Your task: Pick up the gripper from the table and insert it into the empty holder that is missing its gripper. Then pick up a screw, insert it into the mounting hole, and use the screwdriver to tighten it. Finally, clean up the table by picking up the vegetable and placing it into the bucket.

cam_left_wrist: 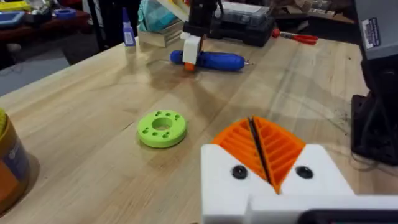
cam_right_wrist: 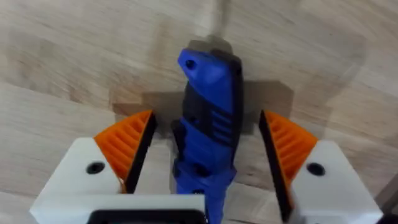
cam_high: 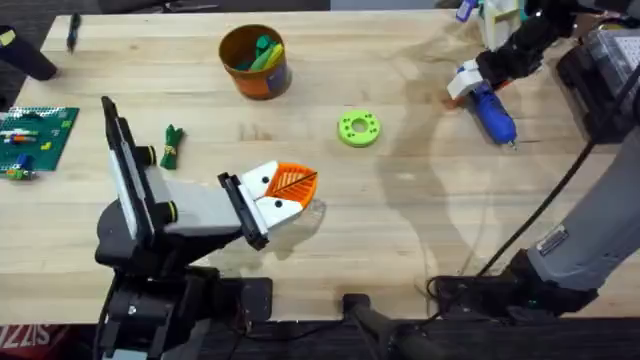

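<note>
Two orange pads of the right tool (cam_right_wrist: 205, 155) stand open around the blue pen-shaped screwdriver (cam_right_wrist: 208, 130) lying on the wooden surface (cam_high: 420, 220); next, squeeze it. Left tool (cam_left_wrist: 264, 152) is closed, empty.

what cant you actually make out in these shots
- Screwdriver, right wrist view: its lower end is cut off by the bottom edge, between the right gripper's open fingers.
- Bucket, left wrist view: cut off by the edge, contents unseen.
- Vegetable, overhead: too small to tell its lighter band.
- Screws: too small to find in the overhead view.
- Left gripper, overhead: it hides the table beneath.
</note>
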You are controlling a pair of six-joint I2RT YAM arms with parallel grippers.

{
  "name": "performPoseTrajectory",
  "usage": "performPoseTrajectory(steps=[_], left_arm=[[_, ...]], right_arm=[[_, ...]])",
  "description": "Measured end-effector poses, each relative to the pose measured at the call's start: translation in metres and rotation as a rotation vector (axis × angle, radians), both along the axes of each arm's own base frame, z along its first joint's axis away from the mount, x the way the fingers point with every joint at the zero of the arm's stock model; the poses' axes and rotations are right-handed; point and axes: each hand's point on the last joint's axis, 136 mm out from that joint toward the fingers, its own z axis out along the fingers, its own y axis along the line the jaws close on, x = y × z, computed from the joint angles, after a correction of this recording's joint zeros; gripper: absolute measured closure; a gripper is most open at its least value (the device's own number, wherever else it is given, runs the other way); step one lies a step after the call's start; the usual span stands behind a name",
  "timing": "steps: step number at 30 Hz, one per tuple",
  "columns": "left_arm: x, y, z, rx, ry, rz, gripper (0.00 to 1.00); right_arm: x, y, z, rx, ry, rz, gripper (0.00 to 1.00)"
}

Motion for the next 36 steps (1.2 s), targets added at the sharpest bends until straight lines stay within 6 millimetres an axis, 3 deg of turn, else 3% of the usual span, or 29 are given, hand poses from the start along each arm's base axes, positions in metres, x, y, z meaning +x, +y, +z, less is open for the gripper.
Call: performPoseTrajectory(steps=[18, 21, 28, 29, 30, 32, 36], left_arm=[[0.0, 0.0, 0.0, 0.0, 0.0, 0.0, 0.999], [0.0, 0.0, 0.0, 0.0, 0.0, 0.0, 0.999], [0.0, 0.0, 0.0, 0.0, 0.0, 0.0, 0.999], [0.0, 0.0, 0.0, 0.0, 0.0, 0.0, 0.999], [0.0, 0.0, 0.0, 0.0, 0.0, 0.0, 0.999], [0.0, 0.0, 0.0, 0.0, 0.0, 0.0, 0.999], [0.0, 0.0, 0.0, 0.0, 0.0, 0.0, 0.999]], right_arm=[[-0.005, -0.004, -0.004, 0.001, 0.038, -0.009, 0.047], [-0.005, -0.004, -0.004, 0.0, 0.038, -0.009, 0.095], [-0.007, -0.01, -0.004, -0.009, 0.042, -0.017, 0.514], [-0.006, -0.011, -0.004, -0.012, 0.038, -0.017, 0.812], [-0.006, -0.011, -0.005, -0.012, 0.04, -0.018, 0.936], [-0.006, -0.011, -0.005, -0.01, 0.04, -0.022, 0.98], [-0.006, -0.011, -0.005, -0.012, 0.041, -0.022, 0.973]])
